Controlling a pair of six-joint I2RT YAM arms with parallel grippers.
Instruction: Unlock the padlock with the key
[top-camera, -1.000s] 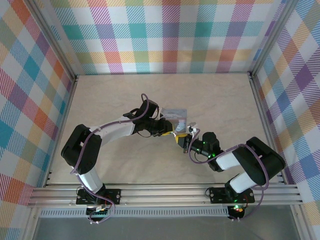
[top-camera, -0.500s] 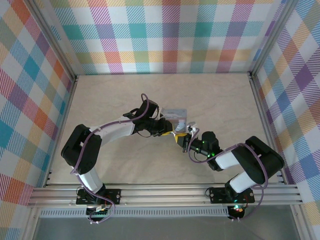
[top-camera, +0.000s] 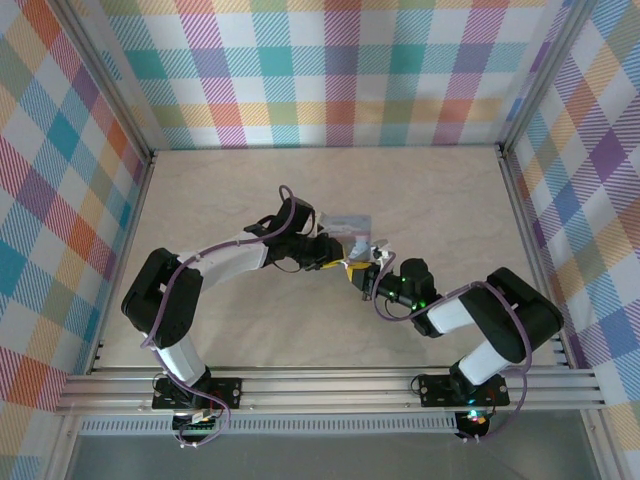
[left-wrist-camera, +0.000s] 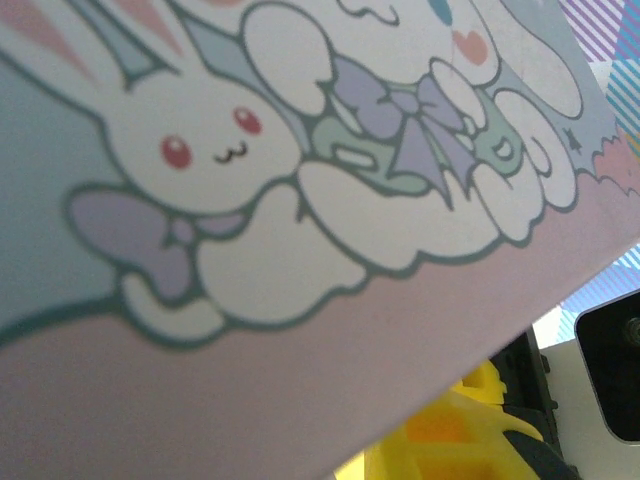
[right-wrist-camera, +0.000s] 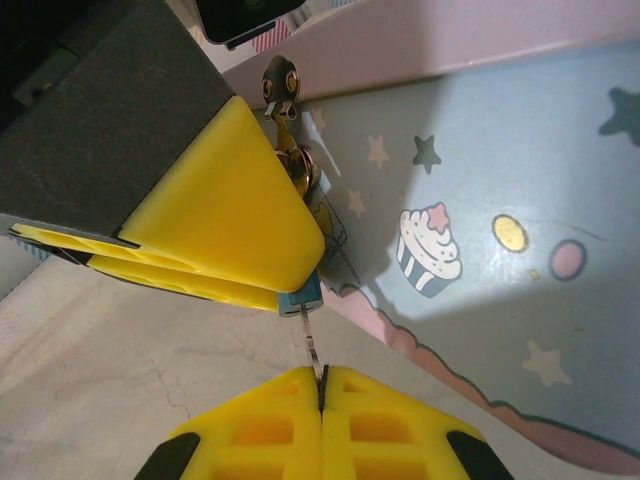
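Key at padlock, tin wall behind.
Closed right gripper (right-wrist-camera: 322, 386) pinches thin key (right-wrist-camera: 312, 346); key tip meets blue padlock (right-wrist-camera: 301, 296), clamped between left gripper fingers (right-wrist-camera: 230, 200), just beside cupcake-printed tin (right-wrist-camera: 480, 170).

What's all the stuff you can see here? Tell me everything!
tin box: one, pale blue and pink with cartoon bunnies, middle of the table
padlock: one, tiny, blue, at the tin's edge
key: one, thin, silvery, tip at the padlock
table: one, beige
walls: plaid, many colours, around the table
left end effector: one, yellow fingers, gripping the padlock
right end effector: one, yellow fingers, pinching the key
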